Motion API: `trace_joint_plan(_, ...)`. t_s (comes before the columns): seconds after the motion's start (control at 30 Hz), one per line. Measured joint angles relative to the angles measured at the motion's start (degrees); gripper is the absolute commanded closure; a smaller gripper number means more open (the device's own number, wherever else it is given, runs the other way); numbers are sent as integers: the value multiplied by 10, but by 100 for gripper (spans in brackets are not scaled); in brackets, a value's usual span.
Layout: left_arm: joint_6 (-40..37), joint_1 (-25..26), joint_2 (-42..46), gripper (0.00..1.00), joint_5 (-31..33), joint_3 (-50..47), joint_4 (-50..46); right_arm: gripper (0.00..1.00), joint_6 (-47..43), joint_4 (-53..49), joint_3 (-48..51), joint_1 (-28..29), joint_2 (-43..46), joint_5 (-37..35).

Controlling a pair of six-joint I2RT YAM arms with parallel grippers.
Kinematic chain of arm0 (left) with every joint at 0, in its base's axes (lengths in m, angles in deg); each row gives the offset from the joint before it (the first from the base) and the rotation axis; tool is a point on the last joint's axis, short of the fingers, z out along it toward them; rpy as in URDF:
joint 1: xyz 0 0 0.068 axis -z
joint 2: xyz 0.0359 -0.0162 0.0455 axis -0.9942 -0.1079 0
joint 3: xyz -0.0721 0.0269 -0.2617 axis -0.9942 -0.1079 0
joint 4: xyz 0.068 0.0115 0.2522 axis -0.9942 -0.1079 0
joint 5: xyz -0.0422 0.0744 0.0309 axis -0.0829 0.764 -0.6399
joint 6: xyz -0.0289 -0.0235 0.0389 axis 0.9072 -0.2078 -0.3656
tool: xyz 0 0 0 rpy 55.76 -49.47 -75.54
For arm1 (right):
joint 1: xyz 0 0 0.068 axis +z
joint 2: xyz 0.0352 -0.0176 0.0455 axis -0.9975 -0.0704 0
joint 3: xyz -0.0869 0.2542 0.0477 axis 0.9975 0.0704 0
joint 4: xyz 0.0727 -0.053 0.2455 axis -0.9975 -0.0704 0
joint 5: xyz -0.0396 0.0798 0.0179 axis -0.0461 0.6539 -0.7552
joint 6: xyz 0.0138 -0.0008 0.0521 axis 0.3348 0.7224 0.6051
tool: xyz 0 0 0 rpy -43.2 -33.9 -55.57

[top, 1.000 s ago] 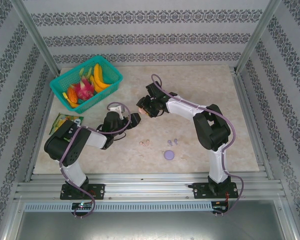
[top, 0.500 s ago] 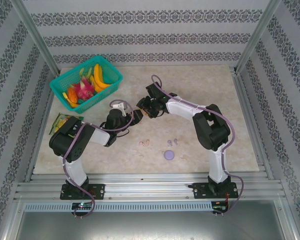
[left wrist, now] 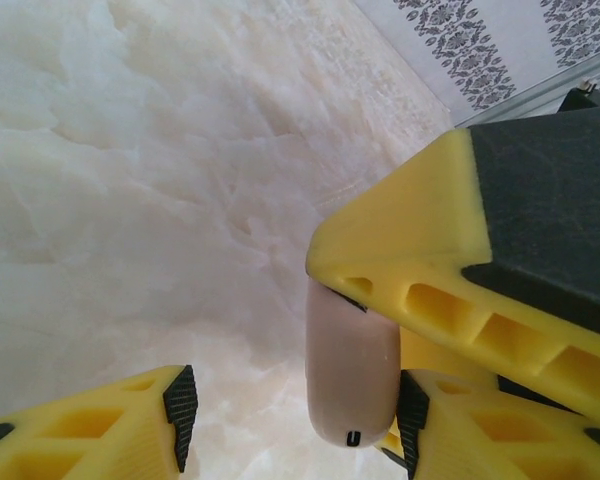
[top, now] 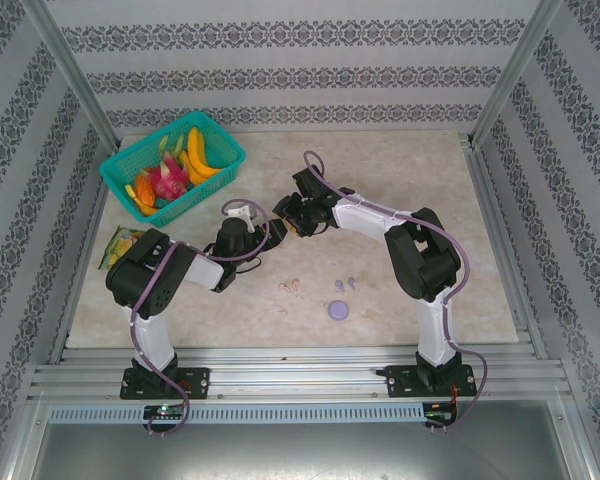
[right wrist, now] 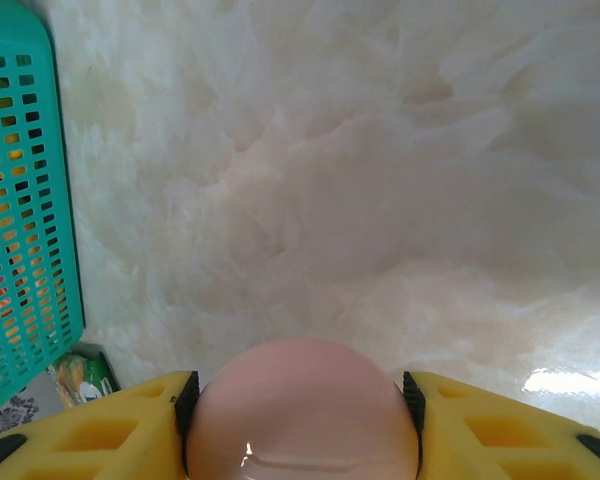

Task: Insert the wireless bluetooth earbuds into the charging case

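Gripping a pink charging case above the table
Here the right gripper clamps it; the left gripper stands half-open around its edge, 1 pad just beside it.

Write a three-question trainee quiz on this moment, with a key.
1. True or false: the right gripper clamps the pink case.
2. Where do the pink earbuds lie? A in the basket; B on the table; C inside the lilac case.
3. Fill in: the left gripper stands ___ around that case.
Key: 1 true; 2 B; 3 open.
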Motion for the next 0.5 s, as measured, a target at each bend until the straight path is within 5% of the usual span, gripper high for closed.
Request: trace_joint_plan(0.5, 15, 4, -21, 61, -3, 17, 24, 49, 11, 17, 7, -3, 0, 0)
